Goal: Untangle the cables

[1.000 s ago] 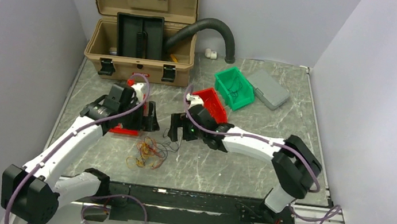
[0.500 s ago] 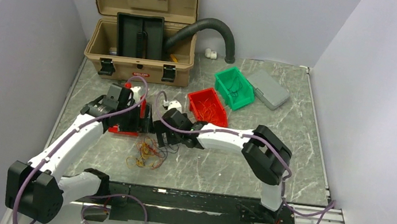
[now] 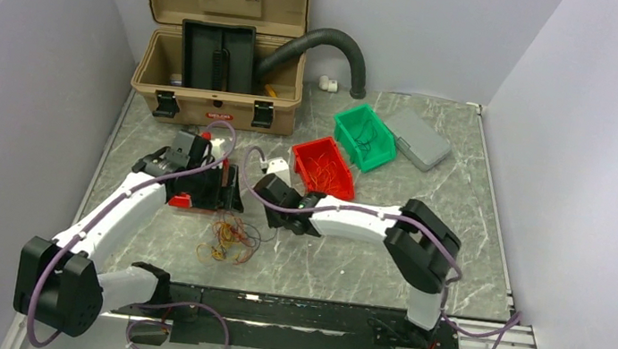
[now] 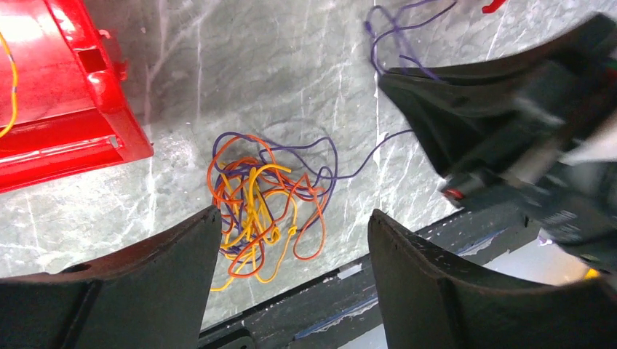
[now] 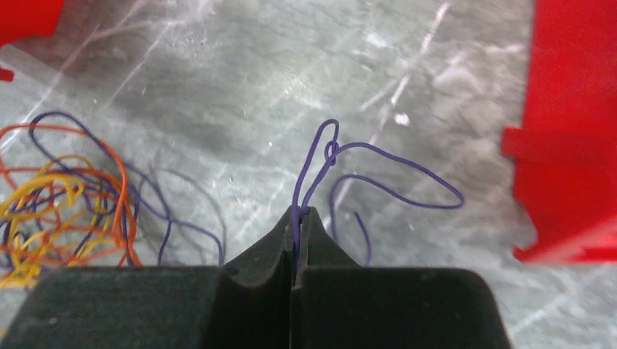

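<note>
Grey marble table [image 3: 366, 263] with tangled cables [image 4: 262, 203]. Left hand [image 4: 295, 222] spread wide above them, holding nothing; right hand [image 5: 297, 214] pinched closed on one purple strand [image 5: 385, 190].

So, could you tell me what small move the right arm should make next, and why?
Probably draw the right gripper slowly away from the tangle. It is shut on a purple wire that runs into that orange and yellow heap, so a gentle pull may slide it free. The left gripper, open above the tangle, could pin it if it drags.
</note>
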